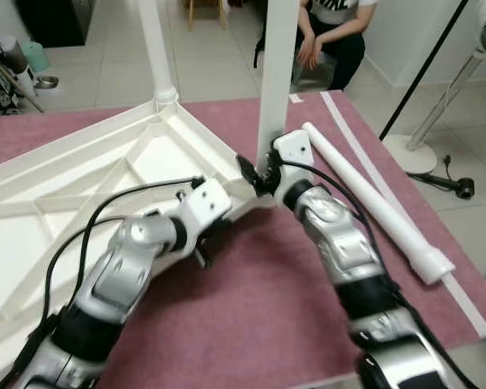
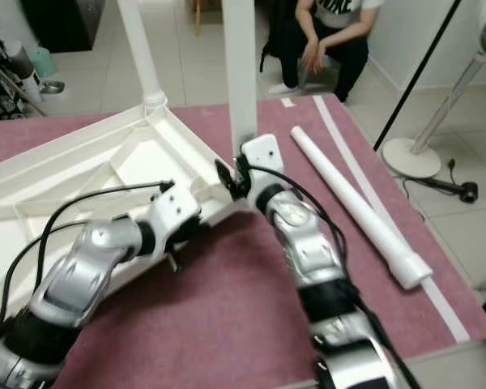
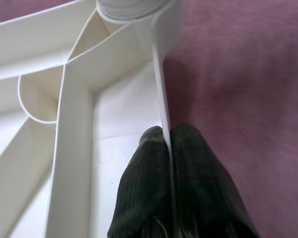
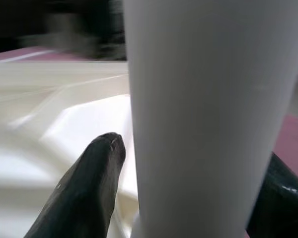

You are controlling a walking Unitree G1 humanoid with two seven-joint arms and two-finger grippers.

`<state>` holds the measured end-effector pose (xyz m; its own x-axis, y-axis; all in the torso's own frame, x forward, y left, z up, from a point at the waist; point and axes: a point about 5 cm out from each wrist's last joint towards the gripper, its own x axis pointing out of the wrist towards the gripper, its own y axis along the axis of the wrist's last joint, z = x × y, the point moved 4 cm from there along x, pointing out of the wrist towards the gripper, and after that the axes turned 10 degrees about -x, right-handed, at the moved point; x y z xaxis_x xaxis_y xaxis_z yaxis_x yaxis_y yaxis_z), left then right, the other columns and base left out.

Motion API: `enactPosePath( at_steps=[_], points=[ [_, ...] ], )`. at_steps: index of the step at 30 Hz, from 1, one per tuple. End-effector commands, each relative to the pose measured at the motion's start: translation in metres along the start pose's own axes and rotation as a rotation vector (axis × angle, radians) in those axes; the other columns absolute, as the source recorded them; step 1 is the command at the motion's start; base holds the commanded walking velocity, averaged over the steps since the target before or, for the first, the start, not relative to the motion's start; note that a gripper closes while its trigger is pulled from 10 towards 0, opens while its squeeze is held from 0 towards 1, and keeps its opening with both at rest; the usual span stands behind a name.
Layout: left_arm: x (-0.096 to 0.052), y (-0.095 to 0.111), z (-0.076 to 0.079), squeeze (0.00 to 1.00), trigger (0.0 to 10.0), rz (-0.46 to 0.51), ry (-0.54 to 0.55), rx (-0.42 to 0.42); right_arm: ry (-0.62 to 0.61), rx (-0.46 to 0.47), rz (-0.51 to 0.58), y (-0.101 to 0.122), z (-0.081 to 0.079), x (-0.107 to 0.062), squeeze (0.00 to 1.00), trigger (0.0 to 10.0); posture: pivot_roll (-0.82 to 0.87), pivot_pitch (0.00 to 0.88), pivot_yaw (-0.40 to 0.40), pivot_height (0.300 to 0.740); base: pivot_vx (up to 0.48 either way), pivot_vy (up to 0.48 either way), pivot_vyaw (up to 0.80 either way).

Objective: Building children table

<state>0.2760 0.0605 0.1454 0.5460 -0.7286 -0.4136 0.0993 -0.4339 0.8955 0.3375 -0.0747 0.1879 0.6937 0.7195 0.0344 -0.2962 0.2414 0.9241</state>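
Holding things steady matters now, because the upright leg point(image 1: 277, 73) could lean and pop out of its corner hole if the right gripper point(image 1: 257, 176) pushes sideways. The tabletop point(image 1: 81, 190) could also slide on the pink surface point(image 1: 267, 308) if the left gripper point(image 3: 168, 163) lets its rim slip. The right arm reaches forward, its jaws open around the bottom of that leg. The left arm bends in low, its jaws pinched tight on the thin rim. A spare leg point(image 1: 373, 198) lies nearby.
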Motion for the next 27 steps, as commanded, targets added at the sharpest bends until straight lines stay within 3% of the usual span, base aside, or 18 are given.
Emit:
enactPosePath(
  at_steps=[1, 6, 12, 13, 14, 15, 16, 18, 20, 25, 27],
  points=[
    [-0.022, 0.043, 0.014, 0.00, 10.0, 0.181, -0.079, 0.189, 0.299, 0.048, 0.045, 0.006, -0.043, -0.004, 0.00, 10.0, 0.11, 0.000, 0.012, 0.740, 0.000, 0.000, 0.00],
    [-0.042, 0.027, 0.019, 0.00, 10.0, 0.139, -0.157, 0.200, 0.481, 0.056, 0.025, 0.002, -0.047, -0.029, 0.00, 10.0, 0.12, 0.000, 0.008, 0.740, 0.000, 0.000, 0.00],
    [-0.045, 0.019, 0.022, 0.00, 10.0, 0.123, -0.181, 0.200, 0.517, 0.056, 0.010, -0.003, -0.047, -0.030, 0.00, 10.0, 0.12, 0.000, 0.007, 0.740, 0.000, 0.000, 0.00],
    [-0.042, 0.016, 0.023, 0.00, 10.0, 0.114, -0.181, 0.202, 0.531, 0.067, 0.014, -0.003, -0.049, -0.029, 0.00, 9.0, 0.12, 0.000, 0.007, 0.740, 0.000, 0.000, 0.00],
    [-0.038, 0.012, 0.023, 0.00, 10.0, 0.104, -0.169, 0.195, 0.539, 0.074, 0.015, -0.004, -0.052, -0.026, 0.00, 5.8, 0.12, 0.000, 0.007, 0.740, 0.000, 0.000, 0.00],
    [-0.038, 0.012, 0.023, 0.00, 10.0, 0.104, -0.169, 0.195, 0.539, 0.074, 0.015, -0.004, -0.052, -0.026, 0.00, 5.8, 0.12, 0.000, 0.007, 0.740, 0.000, 0.000, 0.00],
    [-0.034, 0.008, 0.023, 0.00, 10.0, 0.094, -0.149, 0.187, 0.537, 0.082, 0.010, -0.006, -0.056, -0.022, 0.00, 0.0, 0.12, 0.000, 0.007, 0.740, 0.000, 0.000, 0.00],
    [-0.034, 0.008, 0.023, 0.00, 10.0, 0.094, -0.149, 0.187, 0.537, 0.082, 0.010, -0.006, -0.056, -0.022, 0.00, 0.0, 0.12, 0.000, 0.007, 0.740, 0.000, 0.000, 0.00],
    [-0.016, -0.008, 0.013, 0.00, 10.0, 0.042, -0.044, 0.173, 0.468, 0.090, -0.035, -0.020, -0.061, -0.010, 0.00, 0.0, 0.11, 0.000, 0.007, 0.740, 0.000, 0.000, 0.00],
    [-0.003, -0.017, 0.002, 0.00, 10.0, 0.018, 0.065, 0.156, 0.390, 0.102, -0.092, -0.036, -0.065, -0.001, 0.00, 0.0, 0.11, 0.000, 0.000, 0.740, 0.000, 0.000, 0.00],
    [0.007, -0.015, -0.014, 0.00, 10.0, 0.020, 0.194, 0.138, 0.290, 0.113, -0.126, -0.045, -0.069, 0.009, 0.00, 0.0, 0.12, 0.000, 0.000, 0.740, 0.000, 0.000, 0.00]
  ],
)
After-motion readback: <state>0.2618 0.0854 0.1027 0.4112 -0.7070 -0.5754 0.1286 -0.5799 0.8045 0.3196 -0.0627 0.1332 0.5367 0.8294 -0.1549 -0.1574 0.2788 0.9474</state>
